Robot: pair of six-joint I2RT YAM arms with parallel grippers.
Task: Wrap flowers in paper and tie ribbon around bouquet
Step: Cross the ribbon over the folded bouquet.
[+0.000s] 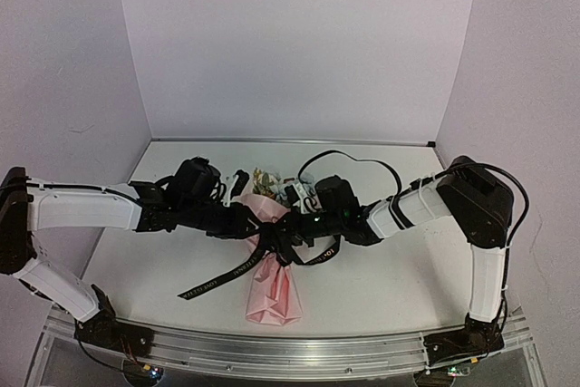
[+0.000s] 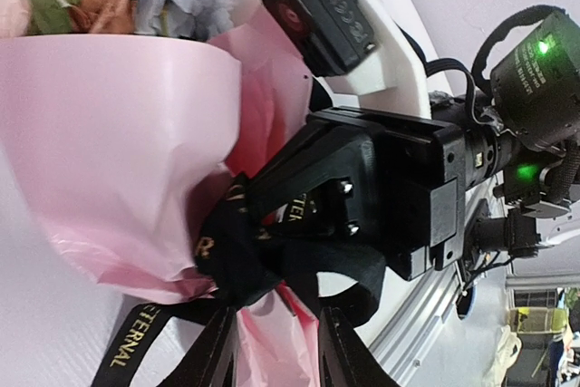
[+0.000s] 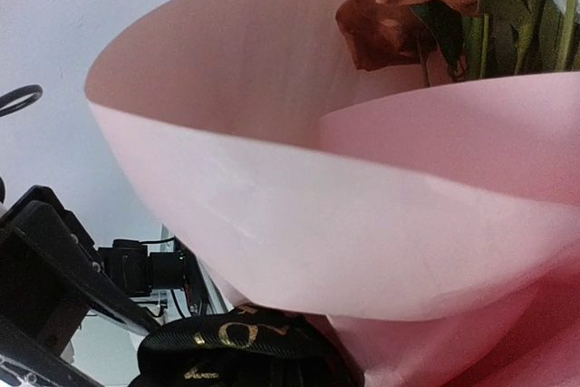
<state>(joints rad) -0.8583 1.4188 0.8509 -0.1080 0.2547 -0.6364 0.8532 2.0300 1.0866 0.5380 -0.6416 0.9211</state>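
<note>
As the bouquet (image 1: 272, 296), mixed blooms in a pale pink paper cone, lies mid-way on the white tabletop (image 1: 408, 292) with its tip toward the near edge, we find the right gripper (image 2: 242, 213) at its waist, pinching the black gold-lettered ribbon (image 2: 227, 262). The left gripper (image 2: 276, 360) straddles the same neck from the other side with its fingers apart, and we cannot tell whether it is gripping.

Your two arms wear white shells between black joints: the left arm (image 1: 86, 208) at the left of the overhead frame, the right arm (image 1: 421, 204) at the right, its elbow a bulky black housing (image 1: 480, 201). A thin black cable (image 1: 358, 159) arcs above centre, and small green lights (image 1: 315, 218) glow mid-frame. In your left wrist view the right gripper (image 2: 249, 219) is matt black and angular, with two round screws (image 2: 345, 187), a white shell (image 2: 385, 52) behind it and a black cylinder (image 2: 535, 61) lit green at the right edge.
</note>
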